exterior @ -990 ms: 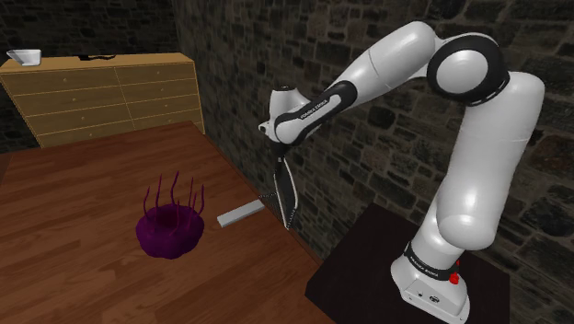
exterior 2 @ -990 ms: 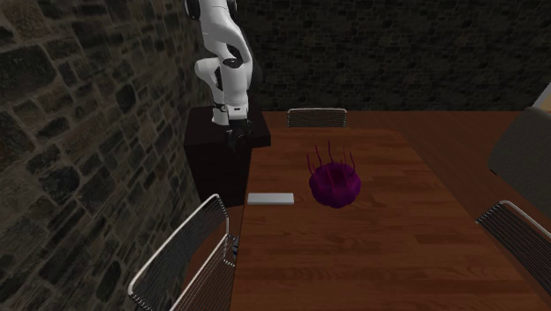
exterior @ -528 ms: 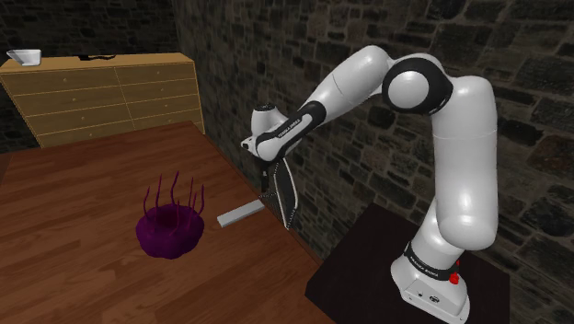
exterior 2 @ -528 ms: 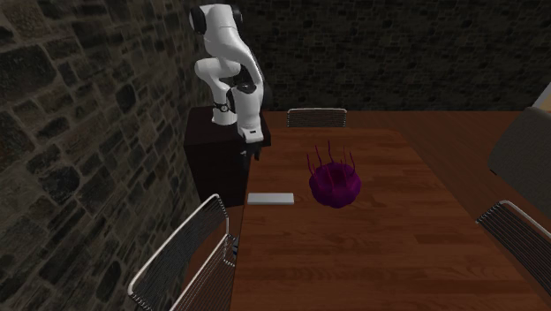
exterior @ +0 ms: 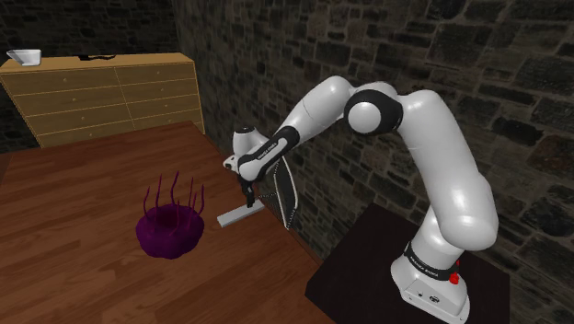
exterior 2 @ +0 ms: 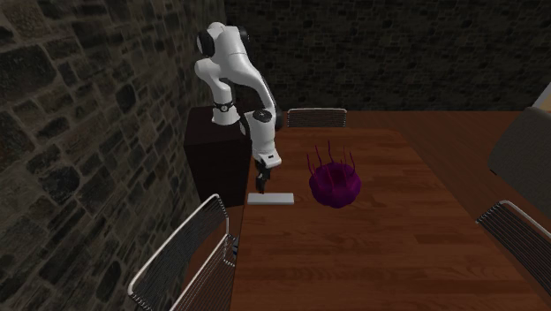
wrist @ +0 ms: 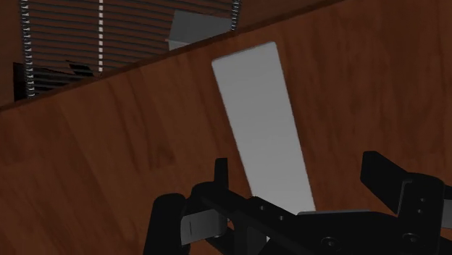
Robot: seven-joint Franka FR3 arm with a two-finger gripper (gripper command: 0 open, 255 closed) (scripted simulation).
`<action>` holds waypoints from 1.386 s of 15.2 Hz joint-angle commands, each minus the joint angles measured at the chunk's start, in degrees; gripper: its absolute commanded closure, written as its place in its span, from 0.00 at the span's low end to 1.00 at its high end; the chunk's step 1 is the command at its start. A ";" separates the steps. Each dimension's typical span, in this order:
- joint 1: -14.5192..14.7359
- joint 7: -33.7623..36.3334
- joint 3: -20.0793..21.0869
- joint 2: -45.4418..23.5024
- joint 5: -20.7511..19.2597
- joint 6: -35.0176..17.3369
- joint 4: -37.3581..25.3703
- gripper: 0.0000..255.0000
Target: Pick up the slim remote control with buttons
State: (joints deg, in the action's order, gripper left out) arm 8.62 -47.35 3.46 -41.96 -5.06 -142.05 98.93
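Note:
The remote [exterior: 236, 216] is a slim plain grey slab lying flat on the wooden table [exterior: 83, 267], close to the table's edge by the stone wall. No buttons show on it. My gripper [exterior: 250, 194] hangs just above its end nearest the stand, pointing down. In the second exterior view the gripper [exterior 2: 260, 184] is over the remote [exterior 2: 271, 199]. In the wrist view the remote [wrist: 262, 119] runs away from the gripper [wrist: 300, 177], whose black fingers [wrist: 221, 174] stand apart, one on each side of the slab, open and not touching it.
A purple spiky object [exterior: 170, 229] sits on the table a short way from the remote. Wire chairs [exterior 2: 181, 261] stand around the table. A wooden dresser [exterior: 110, 92] with a white bowl [exterior: 24, 57] is at the back. The dark stand [exterior: 368, 276] adjoins the table.
The arm has folded down and swung toward the remote, bringing the gripper from beside the stand to just above the remote's end. The fingers stayed open. The remote has not moved.

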 commanded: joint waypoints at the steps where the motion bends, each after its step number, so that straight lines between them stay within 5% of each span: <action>1: 0.30 -1.71 0.46 -4.48 -0.65 -0.22 -4.01 0.00; 12: 0.88 -2.40 0.36 -11.99 -1.27 -2.55 -9.04 0.00; 13: 0.91 -2.38 0.36 -12.00 -1.27 -2.54 -9.07 1.00; 21: 0.92 -2.37 0.36 -12.00 -1.27 -2.56 -9.05 1.00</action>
State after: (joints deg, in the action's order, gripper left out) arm 9.54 -49.74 3.81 -53.90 -6.35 -144.57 89.82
